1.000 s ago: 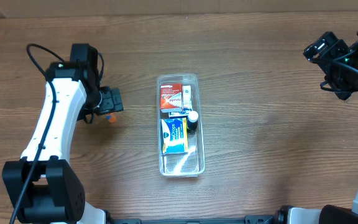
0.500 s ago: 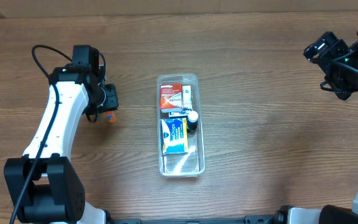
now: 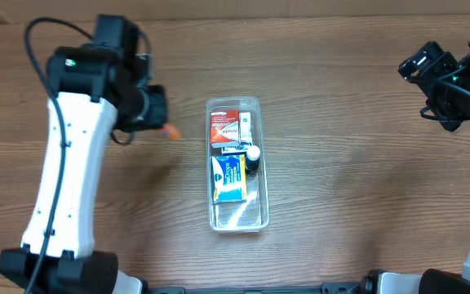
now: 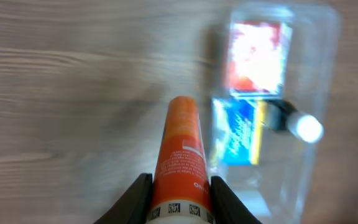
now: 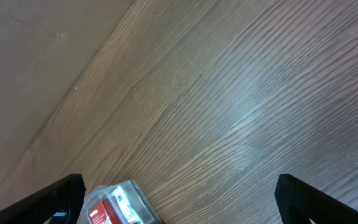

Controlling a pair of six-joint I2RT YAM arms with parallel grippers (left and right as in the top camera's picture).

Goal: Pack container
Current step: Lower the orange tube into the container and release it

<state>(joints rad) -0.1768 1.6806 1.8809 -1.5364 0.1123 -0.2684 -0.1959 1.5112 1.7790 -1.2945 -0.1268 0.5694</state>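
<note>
**A:** What did we get from the overhead?

**B:** We saw the wood table (image 3: pixel 341 163) filling the view. The white left arm (image 3: pixel 68 163) ran up the 9 o'clock side. The container (image 3: pixel 237 219) sat at table centre, long axis 12 to 6.

**A:** Grippers?

**B:** The left gripper (image 3: pixel 155 106) was at about 10 o'clock from the container, apart from it. On the wrist view we saw both fingers (image 4: pixel 137 194) clamped against an orange tube (image 4: pixel 180 155). The right gripper (image 3: pixel 427 65) was well apart at 2 o'clock. Its wrist view showed the fingers spread wide with nothing between them.

**A:** Contents?

**B:** We counted a blue and yellow box (image 3: pixel 228 178) near the middle and a red box (image 3: pixel 224 128) at the 12 o'clock end. A white box (image 3: pixel 246 126) lay just beside the red one, at its 3 o'clock. A small bottle (image 3: pixel 254 155) with a white cap was at the 3 o'clock wall, touching the blue box.

**A:** Tube heading?

**B:** Its tip pointed to roughly 4 o'clock, toward the container but short of the rim.
</note>
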